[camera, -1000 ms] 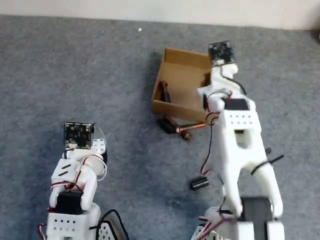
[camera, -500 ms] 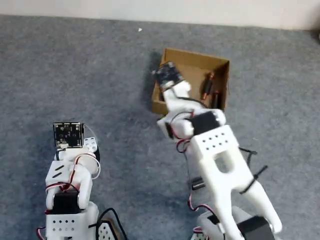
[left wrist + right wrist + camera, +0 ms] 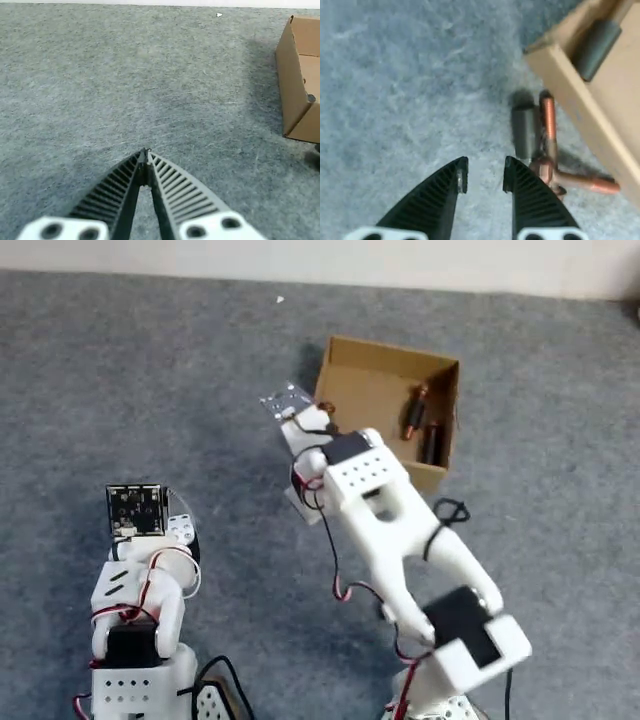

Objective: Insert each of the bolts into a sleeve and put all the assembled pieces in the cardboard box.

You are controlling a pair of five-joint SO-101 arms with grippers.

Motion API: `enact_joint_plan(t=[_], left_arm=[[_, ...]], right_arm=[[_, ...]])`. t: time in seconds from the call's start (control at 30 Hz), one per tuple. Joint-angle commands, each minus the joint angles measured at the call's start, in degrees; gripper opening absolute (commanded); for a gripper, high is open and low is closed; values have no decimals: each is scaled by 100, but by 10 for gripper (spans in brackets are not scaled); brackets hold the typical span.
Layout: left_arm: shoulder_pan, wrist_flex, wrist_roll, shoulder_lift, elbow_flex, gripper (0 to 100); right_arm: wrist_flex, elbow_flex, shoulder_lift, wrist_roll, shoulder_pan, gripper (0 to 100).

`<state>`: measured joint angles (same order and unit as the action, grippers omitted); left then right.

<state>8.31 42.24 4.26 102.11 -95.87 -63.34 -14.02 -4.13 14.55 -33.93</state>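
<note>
- High view: your cardboard box (image 3: 443, 476) holds a copper bolt (image 3: 415, 412) close beside a dark sleeve (image 3: 432, 446), near its right wall. The right arm (image 3: 372, 490) stretches past the box's left side.
- Left wrist view: left claw (image 3: 145, 156) is pinched closed, empty, over grey carpet (image 3: 125, 75).
- Right wrist view: right claw (image 3: 485, 174) is parted by a narrow gap, gripping nothing. A loose sleeve (image 3: 524, 132) and two bolts (image 3: 548, 120) lie on the carpet just outside the box; another sleeve (image 3: 596, 44) lies inside.

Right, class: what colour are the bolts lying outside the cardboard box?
The bolts are copper-coloured; right wrist view shows them best.
</note>
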Motion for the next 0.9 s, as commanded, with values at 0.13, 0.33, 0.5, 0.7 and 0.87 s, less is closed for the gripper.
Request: enact_joint_plan(t=[0.13, 0.33, 0.5, 0.7, 0.87], left_arm=[[84, 9, -97, 40, -136, 14], [84, 18, -97, 40, -136, 14], [84, 18, -97, 40, -136, 14], [84, 18, -97, 40, -136, 14], [84, 18, -97, 40, -136, 14]], right_arm=[[-13, 866, -778, 352, 277, 111], [-13, 1305, -1297, 360, 470, 111], [-48, 1437, -1305, 360, 585, 110], [-4, 1402, -1349, 360, 655, 109], [163, 1121, -1429, 360, 646, 109]])
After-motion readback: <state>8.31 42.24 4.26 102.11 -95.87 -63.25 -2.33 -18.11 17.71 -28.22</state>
